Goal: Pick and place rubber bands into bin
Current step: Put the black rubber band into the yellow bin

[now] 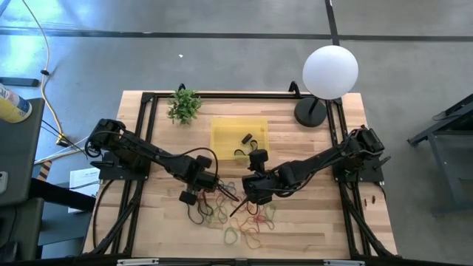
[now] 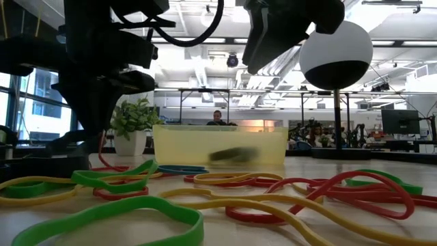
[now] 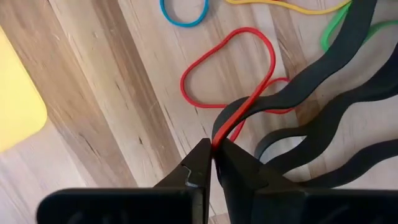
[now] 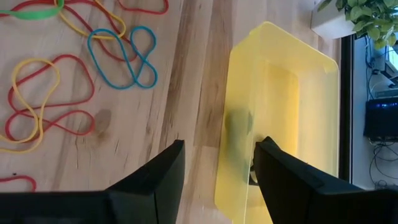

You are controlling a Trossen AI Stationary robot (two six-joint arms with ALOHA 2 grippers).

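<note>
Got my left gripper (image 3: 213, 152) pinched shut on a red rubber band (image 3: 233, 74) in the near pile. The bin (image 1: 222, 133) sits farther back, slightly right. Right gripper (image 4: 217, 168) hangs open beside it.

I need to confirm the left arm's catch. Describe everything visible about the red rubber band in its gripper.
The red rubber band is a thin, smooth, flexible loop that looks like rubber. The left gripper is shut on one end of it, pinching the strand between its dark fingertips. From the pinch it stretches away and opens into an uneven rounded loop over the pale wooden table. Wide black bands lie beside it and cross it near the pinch. It is outside the yellow bin.
</note>
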